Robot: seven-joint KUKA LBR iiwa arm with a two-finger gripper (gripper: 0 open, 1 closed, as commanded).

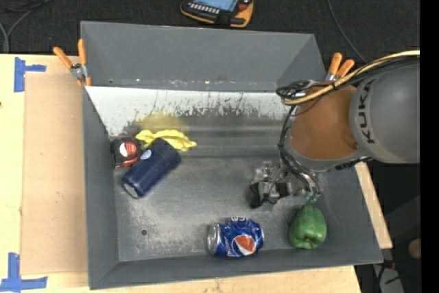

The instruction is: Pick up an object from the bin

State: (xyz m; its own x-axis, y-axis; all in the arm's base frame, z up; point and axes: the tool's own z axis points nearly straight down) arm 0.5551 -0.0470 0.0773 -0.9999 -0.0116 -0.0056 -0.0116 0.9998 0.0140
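Observation:
My gripper [264,193] hangs low over the bin floor right of the middle, under the orange wrist cover. A green pepper-shaped toy [306,227] lies just right of and below it, close to the front right corner. A crushed blue Pepsi can [236,238] rests on its side near the front wall, a little left of the gripper. I see nothing held at the gripper.
At the back left lie a dark blue cylinder [150,167], a small red and black round thing [126,151] and a yellow banana-like toy [167,138], close together. The arm reaches in from the right over the bin's rim.

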